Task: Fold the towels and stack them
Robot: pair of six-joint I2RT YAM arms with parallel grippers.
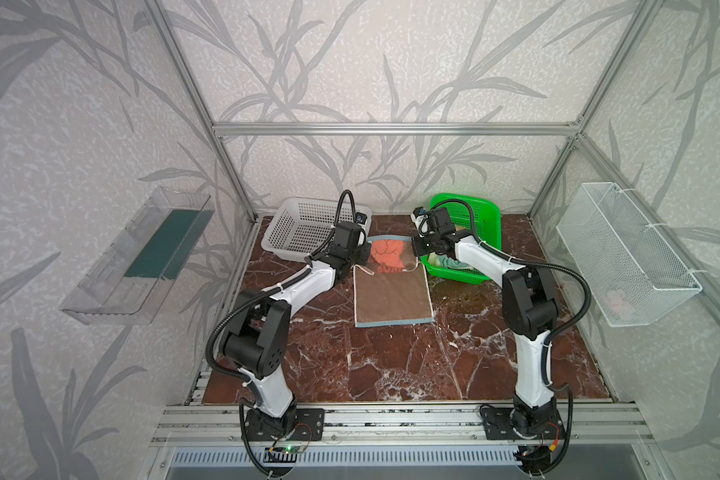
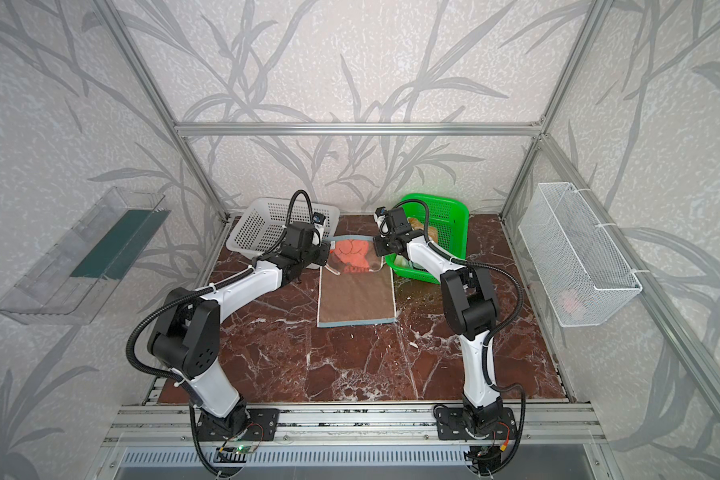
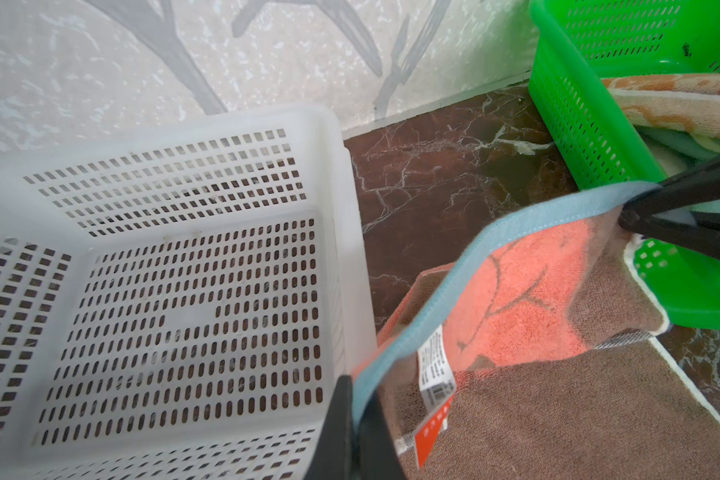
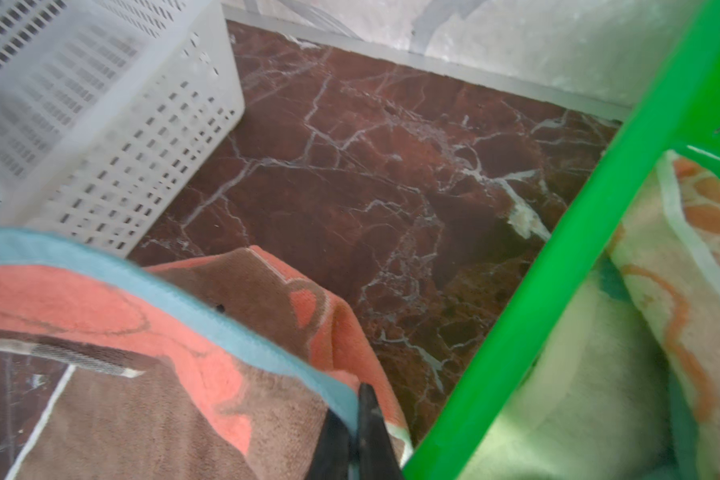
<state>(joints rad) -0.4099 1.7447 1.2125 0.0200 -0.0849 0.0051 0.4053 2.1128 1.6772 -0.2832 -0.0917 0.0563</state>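
In both top views we see the pink-and-brown towel [image 1: 391,295] on the table [image 1: 391,365] between the white basket [image 1: 296,226] and the green basket [image 1: 485,220], its far edge raised. The wrist views show us the left gripper [image 3: 356,397] and right gripper [image 4: 352,411] pinching its blue hem, and the orange towel [image 4: 707,208] inside the green basket.

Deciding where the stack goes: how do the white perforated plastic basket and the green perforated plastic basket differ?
The white basket is empty; the green basket holds bunched towels. The white basket sits back left in both top views, the green basket back right. Both are perforated plastic.
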